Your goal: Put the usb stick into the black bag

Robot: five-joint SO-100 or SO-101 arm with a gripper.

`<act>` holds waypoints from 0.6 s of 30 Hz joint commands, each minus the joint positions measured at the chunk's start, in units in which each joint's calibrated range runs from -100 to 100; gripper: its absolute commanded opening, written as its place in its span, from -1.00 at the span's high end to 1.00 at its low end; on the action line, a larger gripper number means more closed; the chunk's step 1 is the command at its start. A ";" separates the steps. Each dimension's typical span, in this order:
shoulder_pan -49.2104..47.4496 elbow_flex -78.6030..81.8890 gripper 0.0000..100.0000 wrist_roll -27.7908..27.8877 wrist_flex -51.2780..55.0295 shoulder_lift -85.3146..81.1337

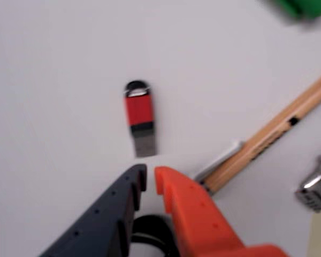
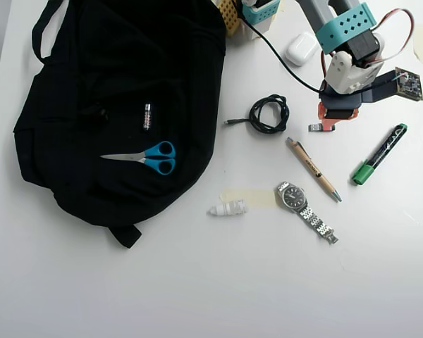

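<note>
Jaws nearly together, holding nothing; usb stick point(image 1: 139, 118) lies lengthwise, silvery tip toward them, wrist view.

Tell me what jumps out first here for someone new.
The black bag dominates the overhead view's left, with blue-handled scissors lying on it. In the wrist view, the red usb stick lies on the white table just ahead of the nearly shut gripper, beside a wooden pen.

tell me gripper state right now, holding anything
Gripper: jaws nearly shut, holding nothing; the usb stick lies on the table just ahead of the tips.
</note>
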 commanded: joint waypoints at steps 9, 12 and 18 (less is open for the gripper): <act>-3.11 -2.86 0.67 -3.48 -3.43 1.03; -4.46 -2.86 0.70 -3.79 -3.43 1.03; -7.30 -2.59 0.74 -5.26 -3.69 1.11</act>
